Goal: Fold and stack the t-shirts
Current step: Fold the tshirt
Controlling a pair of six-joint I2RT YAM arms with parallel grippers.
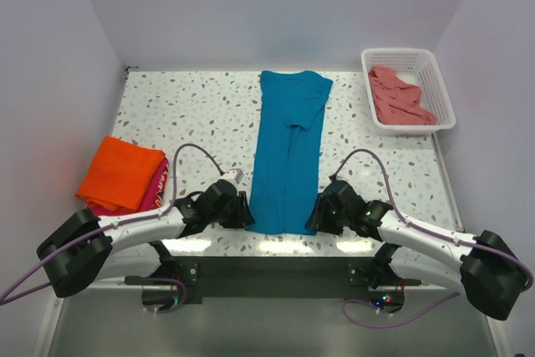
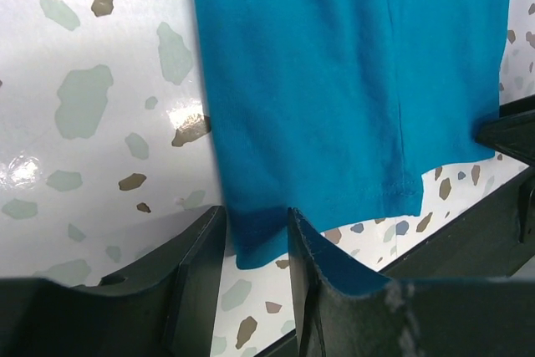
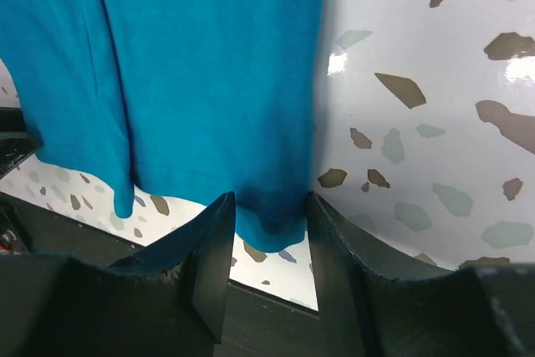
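A teal-blue t-shirt [image 1: 288, 148], folded into a long strip, runs from the back of the table to its near edge. My left gripper [image 1: 242, 211] sits at the shirt's near left corner. In the left wrist view the gripper [image 2: 255, 236] is open, and that corner of the shirt [image 2: 334, 81] lies between its fingers. My right gripper [image 1: 315, 216] sits at the near right corner. The right wrist view shows this gripper [image 3: 269, 206] open too, with the hem corner of the shirt [image 3: 192, 64] slightly bunched between its fingers.
A folded orange t-shirt [image 1: 121, 171] lies on a magenta-red one [image 1: 156, 188] at the left side of the table. A white lattice basket [image 1: 414, 129] at the back right holds a crumpled salmon-pink t-shirt [image 1: 399, 98]. The table's near edge runs just below both grippers.
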